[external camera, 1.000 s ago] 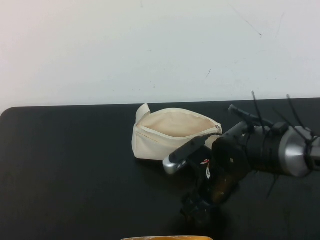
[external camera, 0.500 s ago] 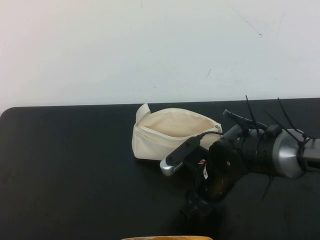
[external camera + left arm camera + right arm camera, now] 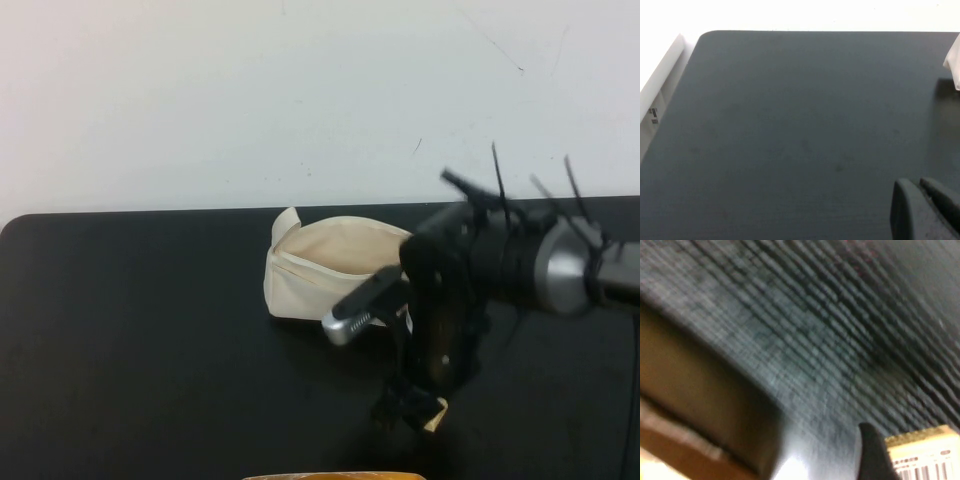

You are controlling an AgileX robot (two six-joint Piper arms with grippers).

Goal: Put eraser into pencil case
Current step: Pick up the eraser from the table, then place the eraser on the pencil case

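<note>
I am seeing the right gripper [image 3: 412, 412] hanging low over the black table [image 3: 150, 330], just in front of the cream-white pencil case [image 3: 315, 270], which is lying open at its top. The gripper's fingers are pinching the pale yellow eraser [image 3: 434, 417], whose barcode label [image 3: 920, 462] is showing in the right wrist view. I am seeing the left gripper [image 3: 925, 210] only partly; I cannot tell its state.

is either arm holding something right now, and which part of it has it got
The right end effector, low over the black table, grips the eraser by one end. The left end effector holds nothing.
</note>
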